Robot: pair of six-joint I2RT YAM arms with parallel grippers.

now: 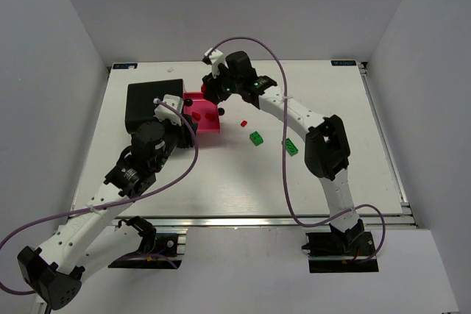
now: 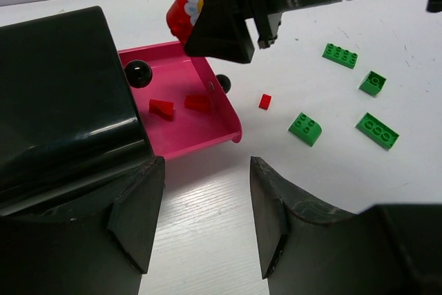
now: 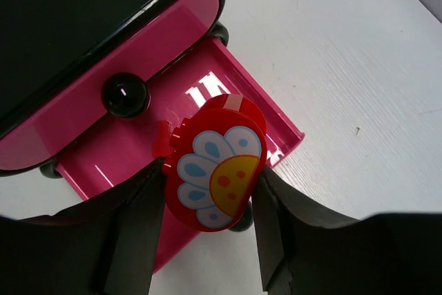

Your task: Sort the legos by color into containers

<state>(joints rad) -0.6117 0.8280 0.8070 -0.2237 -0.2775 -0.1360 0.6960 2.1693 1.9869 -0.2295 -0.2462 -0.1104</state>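
**Red piece held over the pink container, release pending**

A rounded red flower-printed piece (image 3: pixel 217 160) is clamped between the fingers of the right end effector (image 3: pixel 210 181). It is held above the open pink container (image 2: pixel 200 132), where two red bricks (image 2: pixel 162 107) are already lying. The step in hand is judged to be the placing of this red piece. The next move calls for the fingers to be parted while the piece is inside the rim, so that it is not dropped beyond the near lip. One small red brick (image 2: pixel 265 101) is left on the surface (image 2: pixel 407 170), just beside the container. Four green bricks (image 2: pixel 306 128) are scattered farther out, none yet sorted. The black container (image 2: pixel 62 101) is set against the pink one. The left end effector (image 2: pixel 207 205) is seen with its fingers apart and empty, near both containers.
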